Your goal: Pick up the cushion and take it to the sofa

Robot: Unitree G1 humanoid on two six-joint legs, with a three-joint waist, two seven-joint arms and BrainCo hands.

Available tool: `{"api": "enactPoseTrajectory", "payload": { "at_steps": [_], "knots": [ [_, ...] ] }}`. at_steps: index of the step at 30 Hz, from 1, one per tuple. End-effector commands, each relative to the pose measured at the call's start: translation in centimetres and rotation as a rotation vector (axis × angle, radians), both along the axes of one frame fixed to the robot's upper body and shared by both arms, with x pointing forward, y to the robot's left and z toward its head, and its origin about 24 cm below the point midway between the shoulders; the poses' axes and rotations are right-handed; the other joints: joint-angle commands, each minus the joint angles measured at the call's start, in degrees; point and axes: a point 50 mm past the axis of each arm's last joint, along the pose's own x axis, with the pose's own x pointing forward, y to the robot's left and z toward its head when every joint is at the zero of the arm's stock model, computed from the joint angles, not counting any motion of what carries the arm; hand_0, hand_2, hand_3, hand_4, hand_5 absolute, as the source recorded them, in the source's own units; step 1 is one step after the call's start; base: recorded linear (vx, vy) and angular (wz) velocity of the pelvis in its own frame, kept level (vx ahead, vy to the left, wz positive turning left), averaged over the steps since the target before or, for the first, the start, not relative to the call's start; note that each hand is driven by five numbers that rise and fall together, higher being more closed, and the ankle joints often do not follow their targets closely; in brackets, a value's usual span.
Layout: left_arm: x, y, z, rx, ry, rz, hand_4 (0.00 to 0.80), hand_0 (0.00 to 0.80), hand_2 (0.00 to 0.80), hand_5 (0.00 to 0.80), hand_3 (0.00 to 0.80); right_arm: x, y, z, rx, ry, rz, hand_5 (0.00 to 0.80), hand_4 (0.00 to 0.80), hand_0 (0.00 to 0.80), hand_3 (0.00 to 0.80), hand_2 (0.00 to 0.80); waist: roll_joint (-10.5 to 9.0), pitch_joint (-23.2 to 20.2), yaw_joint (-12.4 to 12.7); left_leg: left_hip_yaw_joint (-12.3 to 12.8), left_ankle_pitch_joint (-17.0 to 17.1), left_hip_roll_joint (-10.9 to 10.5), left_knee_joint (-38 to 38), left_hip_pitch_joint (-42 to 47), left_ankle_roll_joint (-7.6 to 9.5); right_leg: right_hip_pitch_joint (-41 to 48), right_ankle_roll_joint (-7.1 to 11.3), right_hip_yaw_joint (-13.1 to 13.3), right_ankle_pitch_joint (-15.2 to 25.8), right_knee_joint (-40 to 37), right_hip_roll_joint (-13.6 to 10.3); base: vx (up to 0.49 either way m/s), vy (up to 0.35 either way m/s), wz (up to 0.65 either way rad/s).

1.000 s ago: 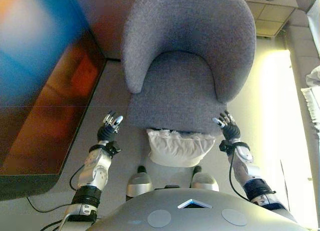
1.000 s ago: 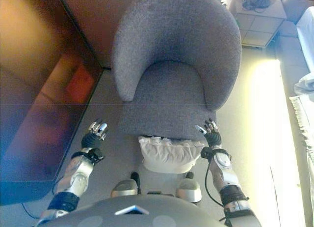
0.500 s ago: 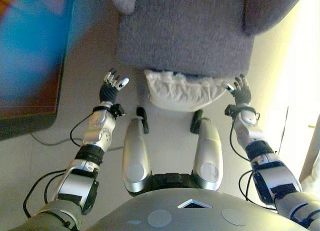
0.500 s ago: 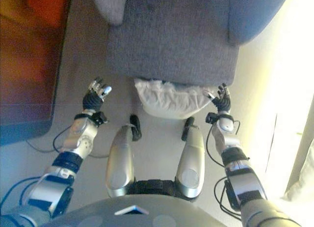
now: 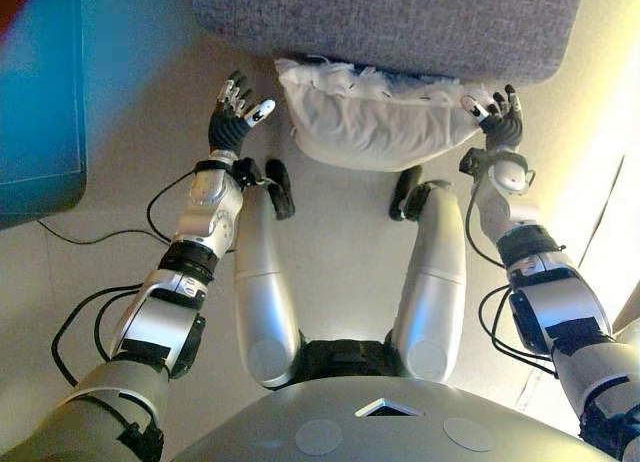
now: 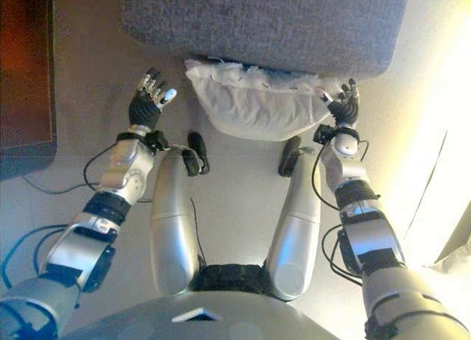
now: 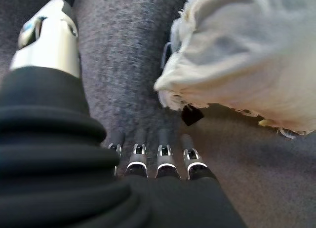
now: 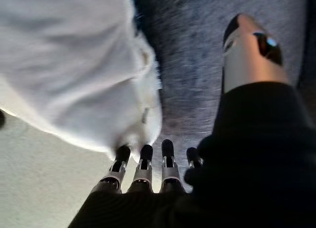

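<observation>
The white cushion (image 5: pixel 375 117) lies on the floor, tucked against the front of the grey armchair (image 5: pixel 400 22), whose seat overhangs it. The right hand (image 5: pixel 500 122) touches its corner with fingers spread, gripping nothing. The left hand (image 5: pixel 235 117) hangs open just beside it. A dark screen (image 5: pixel 40 102) stands off to the left.

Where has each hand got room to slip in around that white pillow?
Bare floor lies between the left hand and the cushion. The right hand is already at its other corner. Behind, the cushion lies tight against the grey chair.
</observation>
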Motion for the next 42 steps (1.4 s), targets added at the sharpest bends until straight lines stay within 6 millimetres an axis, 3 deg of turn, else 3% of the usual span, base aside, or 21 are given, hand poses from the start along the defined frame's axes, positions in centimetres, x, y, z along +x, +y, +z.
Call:
{"api": "enactPoseTrajectory", "payload": {
  "at_steps": [1,11,20,23,28,34,38,39,40,42],
  "knots": [
    [0.8,-1.0,1.0,-0.011,-0.002,-0.02,0.0,0.0,0.0,0.0,0.0,0.3,-0.9,0.5,0.0,0.025,0.007,0.0,0.0,0.0,0.0,0.0,1.66,-0.3,-1.5,-2.3,-4.3,1.5,4.6,-2.9,-0.76,-2.5,2.96,3.4,3.5,-0.3,-1.9,-0.006,-0.005,-0.03],
    [2.6,-1.1,1.7,-0.006,0.091,-0.007,0.0,0.0,0.0,0.0,0.0,0.8,-1.4,0.3,0.007,0.086,-0.057,0.0,0.0,0.0,0.0,0.0,2.0,0.1,-2.7,-2.2,-6.5,3.2,12.1,-9.2,0.01,-8.2,2.37,5.3,1.2,6.0,-1.8,0.019,0.004,-0.03],
    [3.6,0.4,2.7,0.042,0.151,0.058,0.0,0.0,0.0,0.0,0.0,1.3,-0.3,0.5,-0.029,0.118,0.093,0.0,0.0,0.0,0.0,0.0,1.38,0.1,-3.4,-2.3,-6.4,3.9,14.5,-12.6,0.21,-11.3,2.21,6.1,1.6,7.6,-1.7,0.002,-0.002,0.0],
    [3.8,0.4,2.8,0.123,0.169,0.068,0.0,0.0,0.0,0.0,0.0,1.7,1.0,0.7,-0.079,0.137,0.241,0.0,0.0,0.0,0.0,0.0,1.24,0.1,-3.3,-2.6,-6.3,3.8,14.6,-13.5,-0.02,-12.1,2.29,6.3,1.9,7.4,-2.0,-0.026,-0.039,0.01],
    [4.5,0.7,3.9,0.184,0.164,0.073,0.0,0.0,0.0,0.0,0.0,2.7,2.4,1.7,-0.342,0.205,0.398,0.0,0.0,0.0,0.0,0.0,0.93,0.1,-2.9,-3.2,-6.1,3.7,15.4,-15.7,-0.43,-14.1,2.31,6.8,2.2,7.8,-2.4,-0.014,-0.015,0.01],
    [5.7,0.6,5.6,0.309,0.151,0.066,0.0,0.0,0.0,0.0,0.0,4.2,2.4,4.4,-0.788,0.268,0.32,0.0,0.0,0.0,0.0,0.0,0.91,0.1,-2.6,-4.1,-6.2,3.0,16.4,-19.1,-0.37,-17.0,2.2,7.7,2.0,8.6,-2.2,-0.018,-0.048,0.04],
    [6.4,-0.7,6.7,0.343,0.131,-0.004,0.0,0.0,0.0,0.0,0.0,5.0,2.9,6.1,-0.997,0.308,0.288,0.0,0.0,0.0,0.0,0.0,0.97,0.1,-2.5,-4.4,-6.2,2.3,17.0,-21.1,0.02,-18.8,2.02,8.0,1.9,9.1,-1.8,-0.004,-0.025,0.07],
    [6.5,-1.3,7.2,0.362,0.12,-0.041,0.361,0.361,0.361,0.361,0.361,5.3,3.0,6.8,-1.054,0.329,0.279,0.0,0.0,0.0,0.0,0.0,0.99,0.1,-2.5,-4.5,-6.2,2.0,17.2,-21.7,0.05,-19.3,1.97,8.0,1.9,9.1,-1.7,-0.008,-0.02,0.07],
    [6.6,-1.7,7.5,0.367,0.105,-0.064,0.8,0.8,0.8,0.8,0.8,5.4,3.1,7.1,-1.095,0.342,0.272,0.0,0.0,0.0,0.0,0.0,1.03,0.1,-2.4,-4.6,-6.3,1.9,17.3,-22.0,0.05,-19.6,1.97,8.0,2.0,9.1,-1.7,0.0,-0.005,0.07],
    [6.8,-2.6,8.1,0.355,0.08,-0.099,0.8,0.8,0.8,0.8,0.8,5.6,3.2,7.8,-1.177,0.367,0.247,0.0,0.0,0.0,0.0,0.0,1.03,0.1,-2.3,-4.7,-6.4,1.7,17.7,-22.6,0.12,-20.2,1.99,8.0,2.1,9.2,-1.8,0.009,0.013,0.05]
  ]
}}
